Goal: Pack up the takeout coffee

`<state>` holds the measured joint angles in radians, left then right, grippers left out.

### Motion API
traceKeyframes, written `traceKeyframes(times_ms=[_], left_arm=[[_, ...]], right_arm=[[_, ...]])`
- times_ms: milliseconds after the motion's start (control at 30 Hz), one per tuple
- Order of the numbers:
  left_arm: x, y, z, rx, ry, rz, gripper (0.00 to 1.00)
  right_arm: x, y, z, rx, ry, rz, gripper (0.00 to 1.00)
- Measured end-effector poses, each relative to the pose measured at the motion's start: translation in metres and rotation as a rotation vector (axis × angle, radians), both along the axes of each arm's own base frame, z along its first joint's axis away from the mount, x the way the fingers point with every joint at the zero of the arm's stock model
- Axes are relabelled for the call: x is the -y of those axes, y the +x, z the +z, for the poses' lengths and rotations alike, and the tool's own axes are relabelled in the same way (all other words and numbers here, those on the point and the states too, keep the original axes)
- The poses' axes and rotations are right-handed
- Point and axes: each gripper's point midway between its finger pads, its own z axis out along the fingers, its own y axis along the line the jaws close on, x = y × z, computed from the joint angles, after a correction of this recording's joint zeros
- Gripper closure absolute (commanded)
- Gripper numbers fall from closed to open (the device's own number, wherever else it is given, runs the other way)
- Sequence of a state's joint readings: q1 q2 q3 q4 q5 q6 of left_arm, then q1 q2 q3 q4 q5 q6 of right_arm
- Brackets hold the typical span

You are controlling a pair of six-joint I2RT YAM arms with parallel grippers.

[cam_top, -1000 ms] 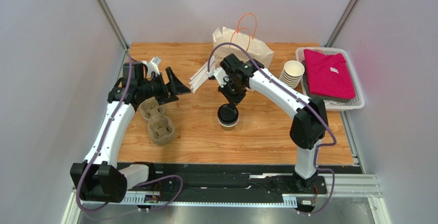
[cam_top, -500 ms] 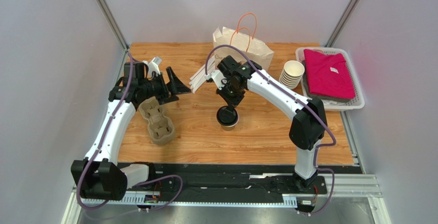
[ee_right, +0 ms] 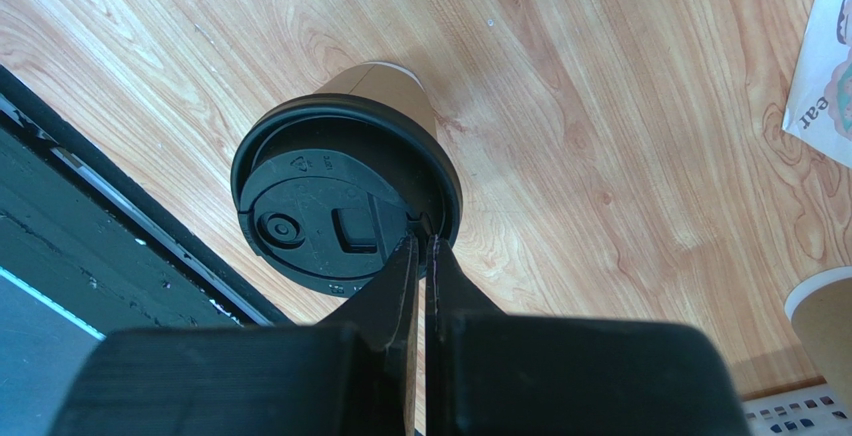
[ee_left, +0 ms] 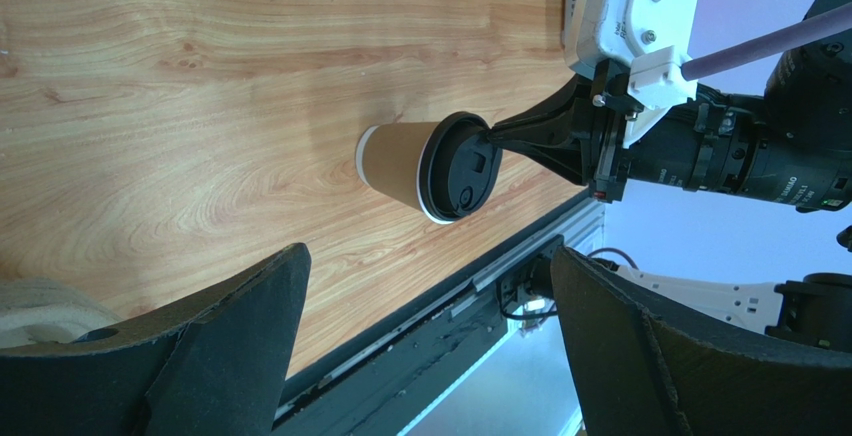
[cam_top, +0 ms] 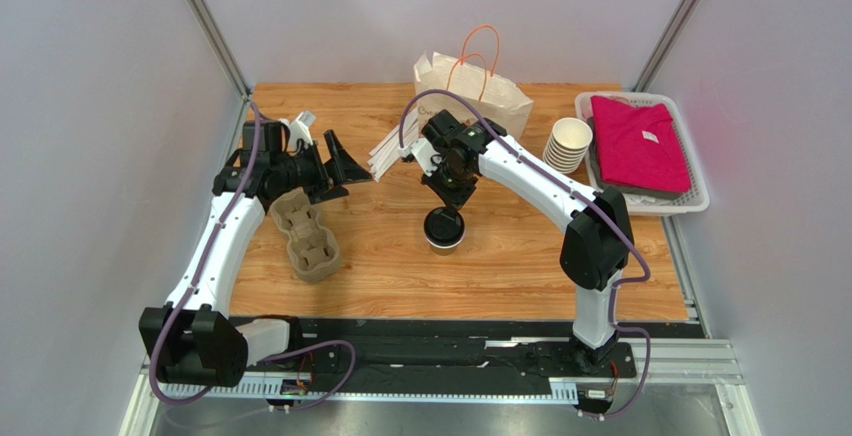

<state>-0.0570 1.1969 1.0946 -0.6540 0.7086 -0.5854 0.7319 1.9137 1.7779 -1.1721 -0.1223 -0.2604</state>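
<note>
Pinched at its lid rim (ee_right: 449, 188) by the closed right gripper (ee_right: 424, 244), the mid-frame takeout coffee (ee_right: 330, 206) should be lifted slowly, level.

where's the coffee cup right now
In the top view the coffee cup is mid-table, with the right fingers shut on its lid rim; the pulp tray lies to its left and the bag behind it.

Tan-brown takeout coffee (ee_left: 400, 161), black lid (ee_right: 345, 206) (orange wood-grain table (cam_top: 500, 266)).
</note>
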Motion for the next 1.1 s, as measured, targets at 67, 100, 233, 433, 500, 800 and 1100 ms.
traceKeyframes(times_ms=[67, 100, 233, 433, 500, 800, 1100], left_arm=[[0.000, 0.000, -0.001, -0.002, 0.000, 0.000, 0.01], [0.000, 0.000, -0.001, -0.004, 0.000, 0.000, 0.01], [0.000, 0.001, -0.002, -0.008, 0.000, -0.001, 0.01], [0.000, 0.001, -0.004, -0.010, 0.002, -0.004, 0.01], [0.000, 0.002, -0.004, -0.012, 0.002, -0.006, 0.01], [0.001, 0.002, -0.005, -0.012, 0.002, -0.008, 0.01], [0.008, 0.002, 0.010, 0.080, -0.032, -0.080, 0.01]], right_arm=[[0.000, 0.000, 0.000, -0.001, -0.001, 0.000, 1.00], [0.000, 0.000, 0.000, -0.001, -0.001, 0.000, 0.99], [0.000, -0.001, -0.001, -0.008, -0.006, 0.003, 0.97], [0.001, -0.003, -0.002, -0.024, -0.010, 0.007, 0.86], [0.001, -0.004, -0.002, -0.026, -0.010, 0.010, 0.83], [0.002, -0.006, -0.001, -0.033, -0.012, 0.019, 0.64], [-0.006, 0.010, 0.033, 0.041, 0.054, 0.027, 0.37]])
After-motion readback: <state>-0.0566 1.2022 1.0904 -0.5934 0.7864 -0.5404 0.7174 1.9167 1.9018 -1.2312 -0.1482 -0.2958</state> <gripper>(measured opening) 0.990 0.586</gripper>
